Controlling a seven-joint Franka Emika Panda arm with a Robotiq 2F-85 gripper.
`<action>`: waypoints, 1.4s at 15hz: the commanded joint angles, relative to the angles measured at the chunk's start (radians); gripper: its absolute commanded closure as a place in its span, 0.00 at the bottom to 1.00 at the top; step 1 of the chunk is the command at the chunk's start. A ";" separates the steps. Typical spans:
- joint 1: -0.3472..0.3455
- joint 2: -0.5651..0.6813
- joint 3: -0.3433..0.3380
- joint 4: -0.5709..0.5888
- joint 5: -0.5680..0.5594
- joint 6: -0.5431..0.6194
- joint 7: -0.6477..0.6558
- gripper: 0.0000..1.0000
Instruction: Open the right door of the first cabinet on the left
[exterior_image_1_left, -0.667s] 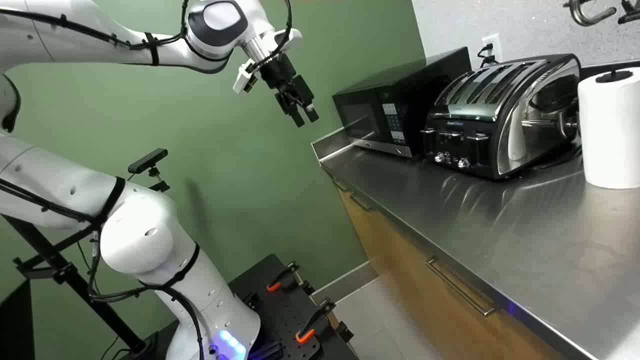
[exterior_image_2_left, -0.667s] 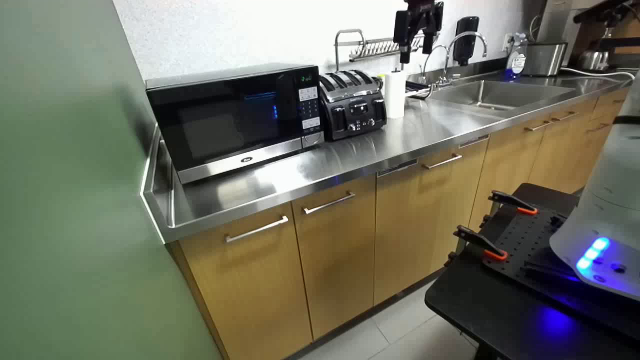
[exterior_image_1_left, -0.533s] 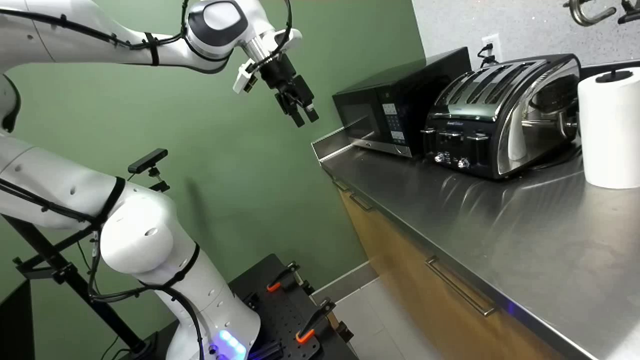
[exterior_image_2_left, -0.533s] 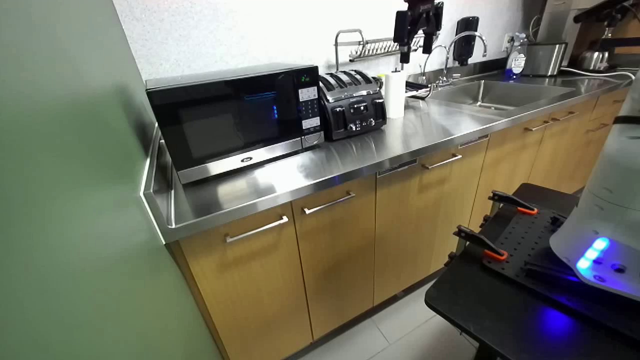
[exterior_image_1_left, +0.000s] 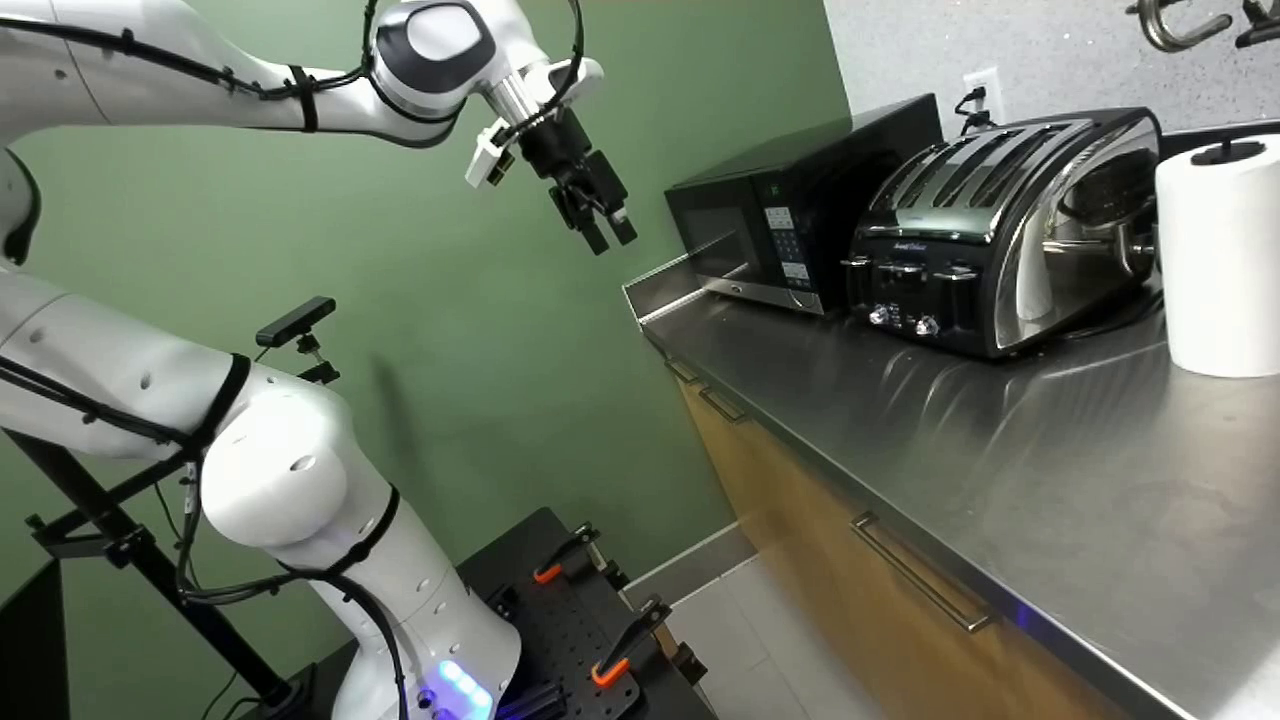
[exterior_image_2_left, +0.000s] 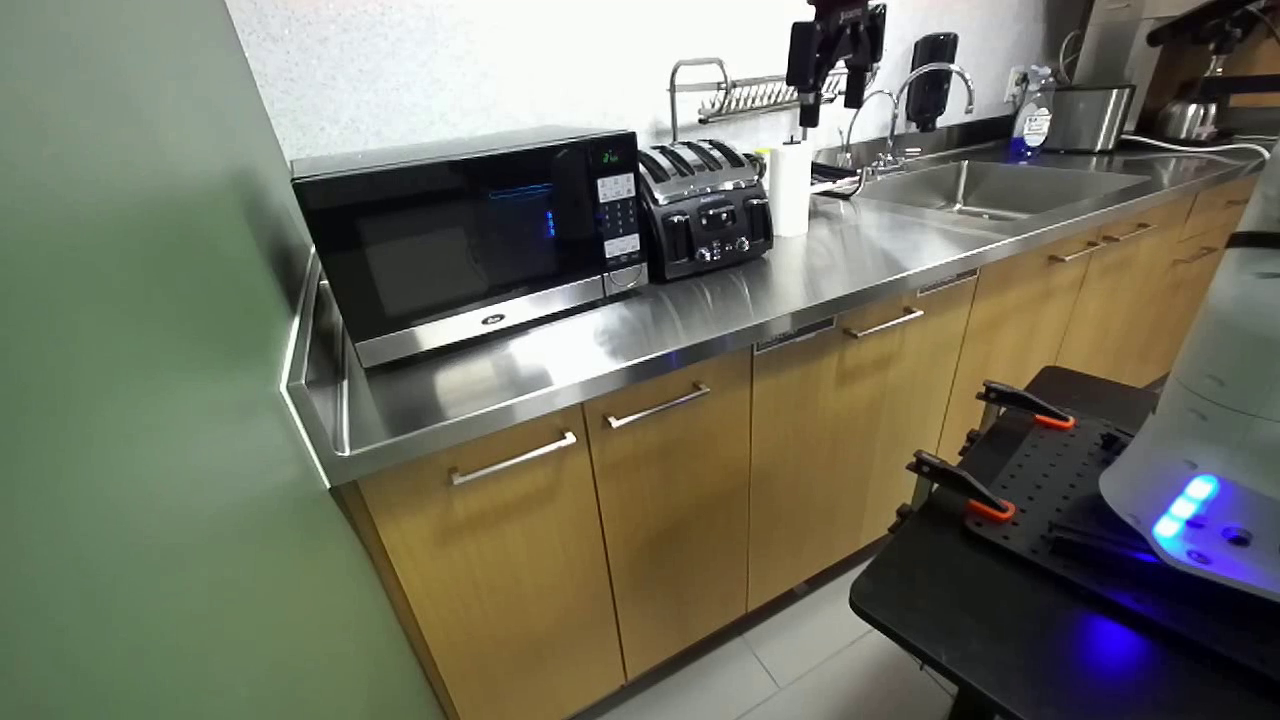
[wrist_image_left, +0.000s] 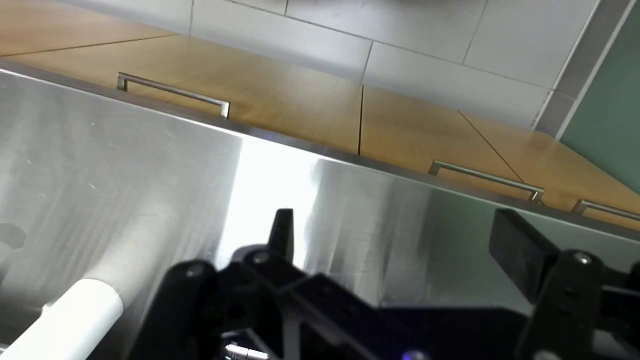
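the claw (wrist_image_left: 394, 220) hangs in mid-air, its two fingers (wrist_image_left: 520, 252) spread wide and gripping nothing. it sits higher than the steel countertop (exterior_image_1_left: 1000, 450). the right door (exterior_image_2_left: 675, 520) is well apart from it, lower down: in an exterior view the door is below and toward the picture's left of the claw. in the wrist view its silver bar handle (wrist_image_left: 484, 176) shows past the counter's front edge, just above the fingertip on the picture's right side. the door stands closed, flush with the neighbouring panels (exterior_image_2_left: 855, 450), in the first cabinet (exterior_image_2_left: 560, 540), beneath the black microwave (exterior_image_2_left: 470, 240). the microwave carries a dark oval badge (exterior_image_2_left: 493, 319) with lettering too small to read, blurred green digits on its display (exterior_image_2_left: 611, 157) and a keypad (exterior_image_2_left: 619, 218) with white label patches. the toaster (exterior_image_1_left: 1000, 230) just beside it has small lettering above its levers (exterior_image_1_left: 957, 274), also illegible, and the label on the clear bottle (exterior_image_2_left: 1033, 120) can't be made out.
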 joint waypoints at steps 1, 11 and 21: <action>0.026 0.004 0.030 -0.025 -0.022 0.022 0.021 0.00; 0.097 0.147 0.249 -0.171 -0.218 0.307 0.183 0.00; 0.115 0.203 0.235 -0.178 -0.255 0.324 0.201 0.00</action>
